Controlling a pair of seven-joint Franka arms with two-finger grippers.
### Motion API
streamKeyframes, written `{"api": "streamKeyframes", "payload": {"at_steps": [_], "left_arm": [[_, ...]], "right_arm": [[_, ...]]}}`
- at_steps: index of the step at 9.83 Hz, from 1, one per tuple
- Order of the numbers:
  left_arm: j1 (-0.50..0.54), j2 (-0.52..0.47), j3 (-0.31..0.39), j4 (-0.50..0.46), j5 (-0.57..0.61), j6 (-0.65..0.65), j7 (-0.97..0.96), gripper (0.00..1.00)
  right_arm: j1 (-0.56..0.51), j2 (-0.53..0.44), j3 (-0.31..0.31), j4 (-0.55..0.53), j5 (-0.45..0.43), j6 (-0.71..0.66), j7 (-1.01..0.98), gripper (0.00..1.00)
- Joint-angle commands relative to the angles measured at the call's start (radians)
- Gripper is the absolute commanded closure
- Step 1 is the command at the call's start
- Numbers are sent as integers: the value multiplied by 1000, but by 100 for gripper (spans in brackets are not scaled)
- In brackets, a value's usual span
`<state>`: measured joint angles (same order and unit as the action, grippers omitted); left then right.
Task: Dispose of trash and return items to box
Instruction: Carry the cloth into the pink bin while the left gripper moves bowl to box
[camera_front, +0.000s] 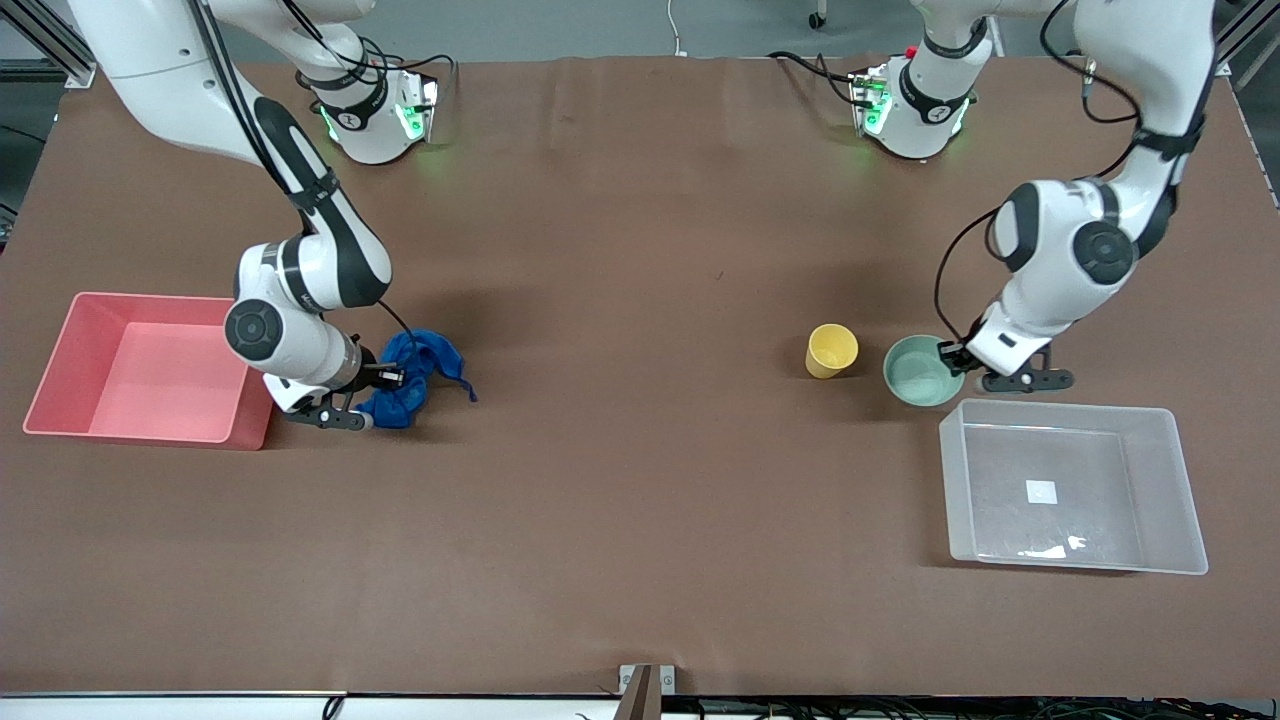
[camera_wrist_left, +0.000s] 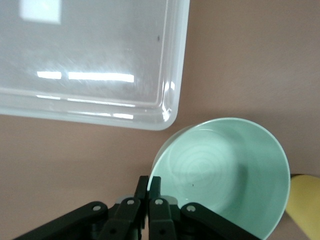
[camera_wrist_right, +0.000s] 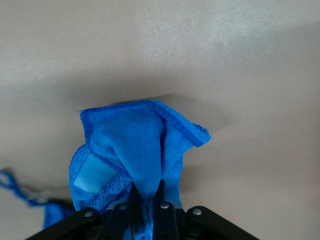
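The clear plastic box (camera_front: 1170, 500) is placed nearest the front camera, toward the left arm's end of the table, and nothing is held in it except a white sticker (camera_front: 1041, 491) on its base. The mint-green bowl (camera_front: 915, 375) is held above the table just beside the box, farther from the camera, and the yellow cup (camera_front: 831, 350) is stood beside the bowl. The left gripper (camera_wrist_left: 149, 194) is closed on the bowl; its 2 fingers are pressed together across the rim, so the bowl is gripped and is judged already lifted.

Toward the right arm's end, the pink bin (camera_front: 60, 400) is seen with nothing in it. The blue rag (camera_front: 415, 375) is bunched on the table just beside the bin. The right gripper (camera_wrist_right: 147, 199) is closing on a fold of the rag, with its loose string (camera_front: 466, 388) trailing on the table.

Progress is judged as early: 0 of the 3 things has been put away. 1 grasp is made. What remains: the rag is to be carried over the bin and dropped; the bowl, then the cup, are to be moved into the box.
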<state>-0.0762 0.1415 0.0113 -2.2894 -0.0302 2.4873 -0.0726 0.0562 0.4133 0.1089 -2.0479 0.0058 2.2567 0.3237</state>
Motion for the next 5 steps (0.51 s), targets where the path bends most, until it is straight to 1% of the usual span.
{"api": "streamKeyframes", "payload": {"at_steps": [1,2,3,4,5], "left_arm": [[10,18,19,205,15,-237,28,100],[12,64,53,305,6,-292,68,100],[12,132,71,412,-6,-298,100,100],[12,200,93,489,-8,-304,126,100],[12,270,116,564,-19,-304,183,100]], "right_arm": [[-19,-68,17,221,-4,-365,34,99],[-56,-97,15,320,-4,-511,5,99],[-79,-129,-3,389,-7,-617,-68,99],[-84,-154,-79,432,-7,-684,-118,99],[-84,-163,-160,440,-41,-695,-162,98]]}}
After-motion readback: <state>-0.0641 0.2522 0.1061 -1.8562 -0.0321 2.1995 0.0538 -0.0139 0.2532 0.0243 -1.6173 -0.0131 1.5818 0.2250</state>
